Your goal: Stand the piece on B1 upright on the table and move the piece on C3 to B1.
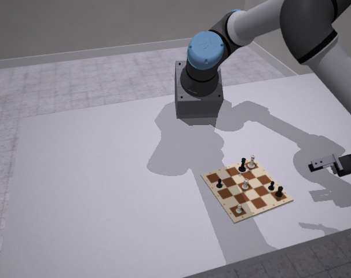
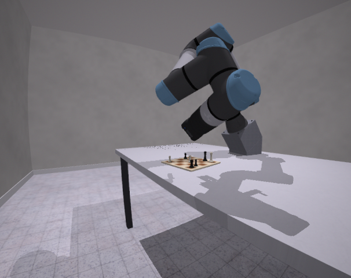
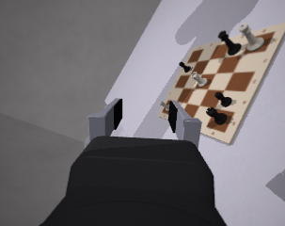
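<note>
A small brown-and-cream chessboard [image 1: 247, 191] lies on the white table, also seen in the wrist view [image 3: 222, 80]. The edge letters are too small to read. A white piece [image 1: 245, 184] stands near the board's middle. A black tall piece [image 1: 242, 165] and a white tall piece stand at the far corner. A black pawn [image 1: 219, 183] is at the left, and a black pawn [image 1: 270, 185] and a black piece [image 1: 279, 191] at the right. A white pawn [image 1: 238, 208] is at the near corner. All look upright. My gripper [image 3: 145, 109] [image 1: 319, 164] is open and empty, in the air to the right of the board.
The arm's grey base block [image 1: 198, 100] stands on the table behind the board. The table's front edge runs close to the board's near corner, with the tiled floor below. My right finger partly hides the white pawn [image 3: 165, 104] in the wrist view.
</note>
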